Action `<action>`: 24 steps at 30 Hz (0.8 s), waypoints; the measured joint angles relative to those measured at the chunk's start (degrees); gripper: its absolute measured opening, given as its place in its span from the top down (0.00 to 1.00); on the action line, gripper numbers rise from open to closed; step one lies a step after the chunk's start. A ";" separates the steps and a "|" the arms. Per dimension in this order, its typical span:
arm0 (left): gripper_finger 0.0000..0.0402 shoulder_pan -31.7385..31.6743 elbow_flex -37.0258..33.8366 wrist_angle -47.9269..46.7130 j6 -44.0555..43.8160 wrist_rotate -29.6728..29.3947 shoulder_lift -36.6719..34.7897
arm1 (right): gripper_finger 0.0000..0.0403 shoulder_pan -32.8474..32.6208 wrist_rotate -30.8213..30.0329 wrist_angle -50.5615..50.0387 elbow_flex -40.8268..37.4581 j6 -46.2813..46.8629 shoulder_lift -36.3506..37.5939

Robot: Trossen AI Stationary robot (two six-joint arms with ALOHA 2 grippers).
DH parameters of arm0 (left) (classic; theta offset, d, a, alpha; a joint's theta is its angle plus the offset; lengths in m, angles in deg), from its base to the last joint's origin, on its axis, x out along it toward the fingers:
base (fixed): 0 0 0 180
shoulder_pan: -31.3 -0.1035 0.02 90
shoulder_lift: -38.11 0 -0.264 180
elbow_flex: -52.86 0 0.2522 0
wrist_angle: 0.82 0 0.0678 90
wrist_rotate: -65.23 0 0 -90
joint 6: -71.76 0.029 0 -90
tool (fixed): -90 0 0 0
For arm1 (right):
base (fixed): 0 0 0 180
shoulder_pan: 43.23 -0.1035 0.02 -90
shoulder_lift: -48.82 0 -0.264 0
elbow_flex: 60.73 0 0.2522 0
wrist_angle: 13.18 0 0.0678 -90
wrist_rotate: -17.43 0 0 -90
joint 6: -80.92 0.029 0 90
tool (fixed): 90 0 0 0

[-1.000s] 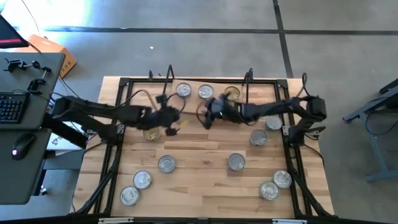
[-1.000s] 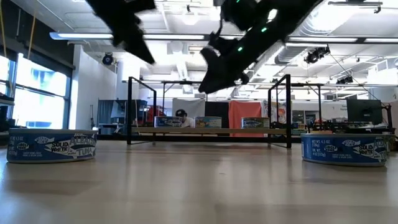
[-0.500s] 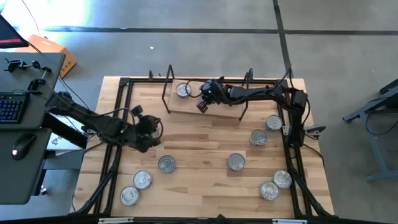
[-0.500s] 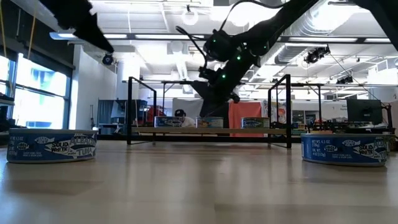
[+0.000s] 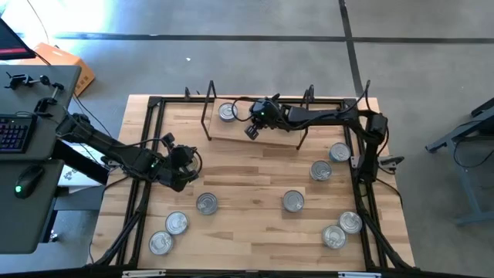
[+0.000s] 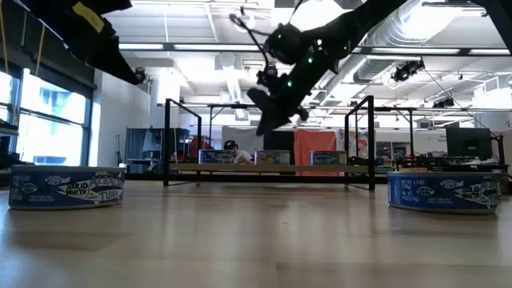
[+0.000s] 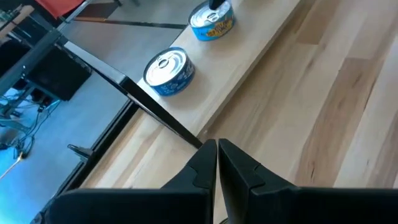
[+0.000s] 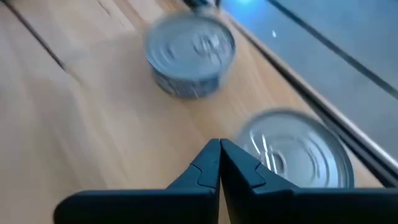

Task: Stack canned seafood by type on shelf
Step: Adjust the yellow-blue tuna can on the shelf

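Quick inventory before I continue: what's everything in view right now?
Light wooden shelf with black wire uprights: one, at the table's far edge.
Blue-labelled round shelf tins: three, in a row on the shelf.
Silver-lidded round tabletop tins: eight visible, scattered left, centre and right.
Light wooden tabletop: one.
Dark left gripper: fingers shut, empty, over the table's left side.
Dark right gripper: fingers shut, empty, above the shelf.
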 joint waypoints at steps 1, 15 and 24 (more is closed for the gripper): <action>0.98 0.19 0.00 0.00 0.00 -0.01 0.00 | 1.00 -0.42 -0.13 0.11 0.00 0.00 0.51; 0.98 4.24 0.00 -0.24 -1.99 -0.93 0.00 | 1.00 -9.10 -9.56 1.71 -2.56 -6.09 3.35; 0.98 4.61 0.00 0.04 -1.99 -4.09 0.00 | 1.00 3.24 0.29 3.93 -2.81 1.54 -0.11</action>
